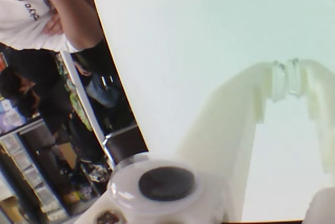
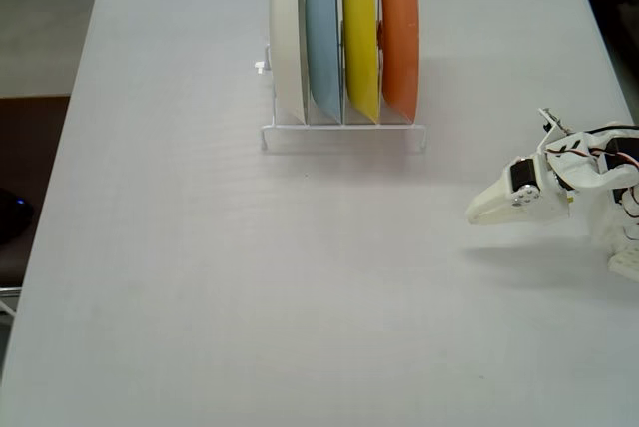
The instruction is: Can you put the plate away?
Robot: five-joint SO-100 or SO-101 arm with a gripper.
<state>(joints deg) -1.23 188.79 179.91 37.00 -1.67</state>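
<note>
Since the orange plate (image 2: pixel 400 33) already stood upright in the rightmost slot of the white wire rack (image 2: pixel 342 133), beside the yellow plate (image 2: pixel 360 36), the pale blue plate (image 2: pixel 321 36) and the cream plate (image 2: pixel 289 36), the task looked essentially done. Well apart from the rack, the hand (image 2: pixel 479 213) lay low over the table (image 2: pixel 250 277), its fingers together and empty.

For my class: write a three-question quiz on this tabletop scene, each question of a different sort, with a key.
1. True or false: the orange plate lies flat on the table.
2. How many plates stand in the rack?
3. In the fixed view, which plate stands nearest the gripper? A white, B pale blue, C yellow, D orange.

Key: 1 false, it stands upright in the rack. 2 four. 3 D.
</note>
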